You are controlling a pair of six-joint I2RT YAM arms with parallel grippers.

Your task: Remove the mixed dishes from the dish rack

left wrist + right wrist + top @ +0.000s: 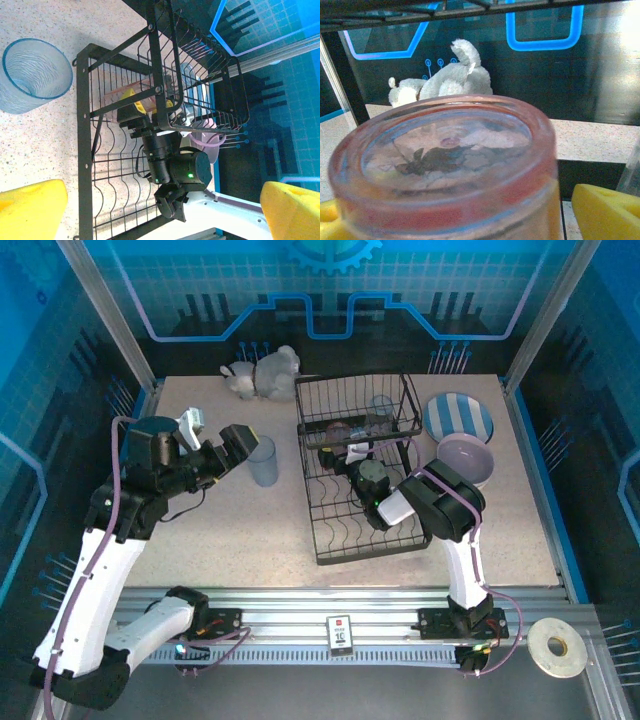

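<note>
1. I judge the step in hand to be taking the pink tumbler (445,165) out of the dish rack (81,150). The tumbler sits inside, under the raised tier.
2. My right end effector (148,101) is open, with its pads (605,212) either side of the tumbler. One pad stands clear of the wall; the other may be touching, though that is hard to tell.
3. My left end effector (240,448) is open and empty, near the blue tumbler (263,460) standing on the bench (220,530).
4. Next I need to close squarely, then draw out low so the tumbler misses the wires overhead.
</note>
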